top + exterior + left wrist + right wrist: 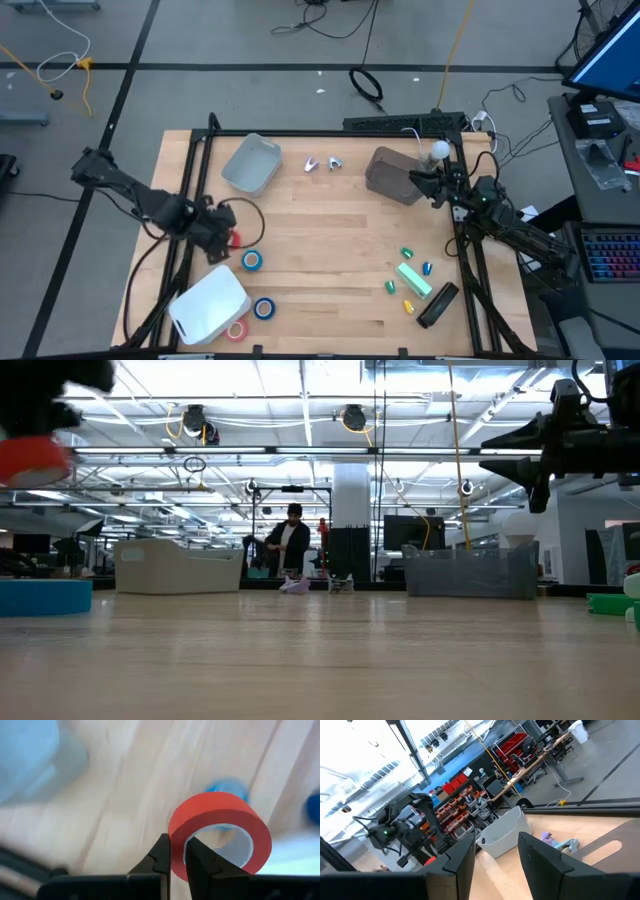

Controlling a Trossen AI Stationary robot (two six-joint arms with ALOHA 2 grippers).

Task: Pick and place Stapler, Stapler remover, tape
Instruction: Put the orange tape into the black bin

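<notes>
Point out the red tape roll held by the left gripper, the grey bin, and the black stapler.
red tape roll (220,810): left wrist view, outer band.
grey bin (392,176): high view, bin wall.
black stapler (437,305): high view, middle of the body.

Both arms (130,190) are matte black, jointed, trailing black cables, each pincer's fingers (161,857) tapered.

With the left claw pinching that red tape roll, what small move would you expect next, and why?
Probably a short carry toward the white bin beside it. The left claw is shut on the wall of the red tape roll, and the low view shows the roll clear of the table. Another red roll already lies by that bin. The right claw waits over the grey bin.
</notes>
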